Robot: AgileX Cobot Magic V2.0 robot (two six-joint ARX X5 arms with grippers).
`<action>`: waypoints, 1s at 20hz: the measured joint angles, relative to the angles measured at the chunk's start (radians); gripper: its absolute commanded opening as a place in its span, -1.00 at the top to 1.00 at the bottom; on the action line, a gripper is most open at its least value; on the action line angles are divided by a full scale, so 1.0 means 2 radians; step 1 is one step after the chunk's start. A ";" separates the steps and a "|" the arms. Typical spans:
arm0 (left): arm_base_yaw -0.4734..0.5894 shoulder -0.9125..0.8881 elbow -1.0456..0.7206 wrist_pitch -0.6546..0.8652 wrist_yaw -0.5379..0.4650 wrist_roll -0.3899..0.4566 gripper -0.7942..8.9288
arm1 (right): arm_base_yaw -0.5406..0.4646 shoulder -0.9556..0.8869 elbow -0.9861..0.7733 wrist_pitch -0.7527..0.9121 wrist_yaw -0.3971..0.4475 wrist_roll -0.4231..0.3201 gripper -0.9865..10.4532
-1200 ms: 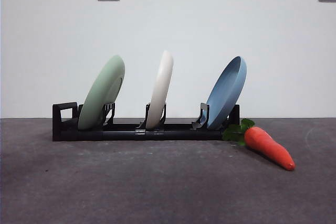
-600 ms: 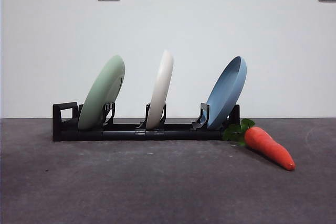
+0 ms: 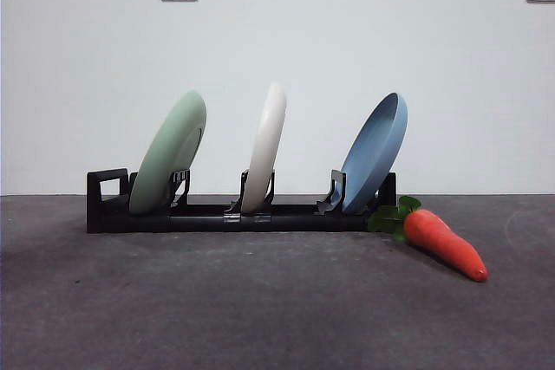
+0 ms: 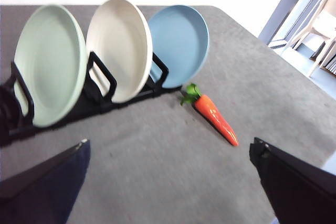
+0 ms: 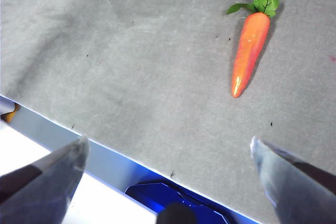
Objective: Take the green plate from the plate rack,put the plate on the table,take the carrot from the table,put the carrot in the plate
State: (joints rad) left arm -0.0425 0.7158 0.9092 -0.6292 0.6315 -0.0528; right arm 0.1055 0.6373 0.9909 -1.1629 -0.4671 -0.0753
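The green plate (image 3: 170,152) leans in the leftmost slot of the black plate rack (image 3: 225,214), also seen in the left wrist view as the green plate (image 4: 50,62) on the plate rack (image 4: 100,95). The carrot (image 3: 442,243) lies on the table (image 3: 260,301) just right of the rack, leaves toward it; the wrist views show the carrot (image 4: 215,118) and the carrot (image 5: 250,51). My left gripper (image 4: 168,182) is open, well back from the rack. My right gripper (image 5: 168,171) is open above the table's near edge, apart from the carrot. Neither holds anything.
A cream-white plate (image 3: 265,146) and a light blue plate (image 3: 375,152) stand in the middle and right slots. The table's near edge (image 5: 105,145) runs under my right gripper. A white wall with two sockets stands behind the rack.
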 measured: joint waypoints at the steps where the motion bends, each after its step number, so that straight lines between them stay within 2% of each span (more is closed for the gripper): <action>1: -0.005 0.021 0.001 0.025 0.000 0.000 -0.27 | 0.000 0.002 0.000 0.000 0.000 0.000 -0.16; 11: -0.075 0.303 0.126 0.186 -0.087 0.000 -0.26 | 0.000 0.029 0.000 0.000 0.000 0.000 -0.16; 16: -0.102 0.438 0.198 0.214 -0.159 0.016 -0.26 | 0.000 0.035 0.000 0.000 0.000 0.001 -0.16; 20: -0.110 0.496 0.204 0.245 -0.185 0.019 -0.25 | 0.000 0.035 0.000 0.000 0.001 0.002 -0.16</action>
State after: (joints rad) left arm -0.2623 1.7069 1.3167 -0.1390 0.2615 -0.0139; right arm 0.1055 0.7071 0.9909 -1.1629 -0.4644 -0.0708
